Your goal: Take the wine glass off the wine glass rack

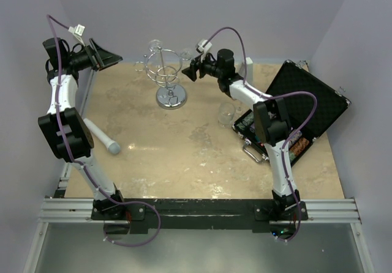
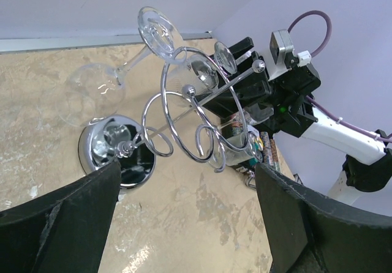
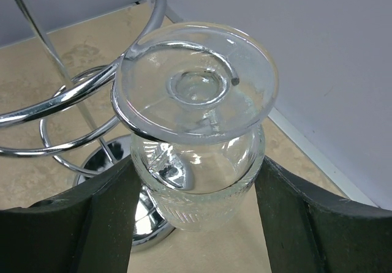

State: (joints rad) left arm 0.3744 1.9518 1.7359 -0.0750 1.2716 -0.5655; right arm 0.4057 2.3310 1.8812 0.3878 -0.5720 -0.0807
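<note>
- The wine glass (image 3: 196, 144) hangs upside down on the wine glass rack (image 1: 166, 80), foot over 1 curled arm.
- Your right gripper (image 1: 191, 71) is closed, its 2 fingers holding the bowl.
- Slide it outward along the arm, not upward.
- Left gripper (image 1: 105, 57) gapes, well apart.

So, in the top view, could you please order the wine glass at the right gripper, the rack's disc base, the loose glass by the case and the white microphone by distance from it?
1. Wine glass, at the right gripper's fingertips.
2. Rack's disc base, slightly left.
3. Loose glass, beside the case.
4. White microphone, far left.
</note>
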